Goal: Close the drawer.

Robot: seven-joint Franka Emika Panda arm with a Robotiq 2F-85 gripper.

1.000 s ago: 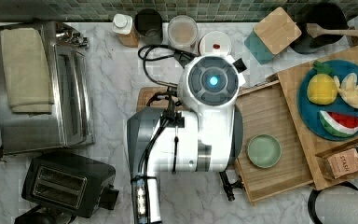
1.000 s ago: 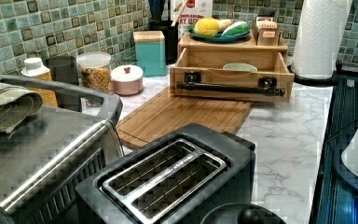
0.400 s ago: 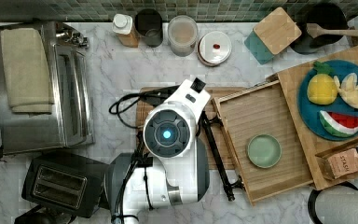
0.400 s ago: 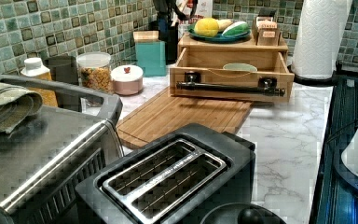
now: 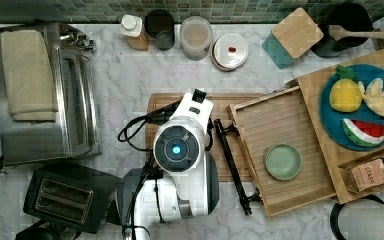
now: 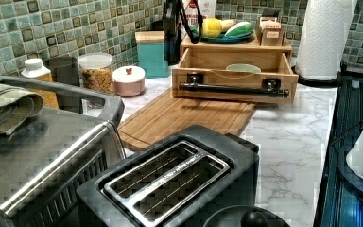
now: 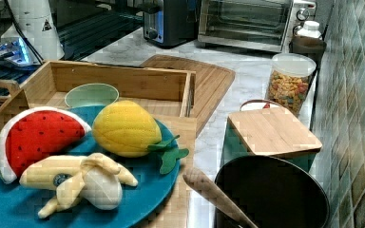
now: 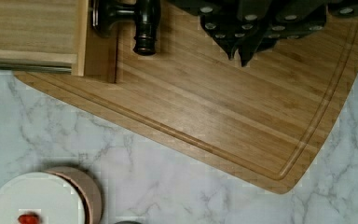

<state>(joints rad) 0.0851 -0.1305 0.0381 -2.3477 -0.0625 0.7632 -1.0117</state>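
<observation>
Your arm has come lower over the board (image 5: 200,135) in front of the drawer (image 5: 285,127), which stays pulled out of its stand on the top view's right, green bowl (image 5: 283,162) inside; claw (image 8: 240,49) pressed together beside the handle (image 5: 231,165), push pending.

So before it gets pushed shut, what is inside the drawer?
The drawer holds one small green bowl on its wooden floor. The part under the shelf with the blue fruit plate is covered, so anything there cannot be seen.
</observation>
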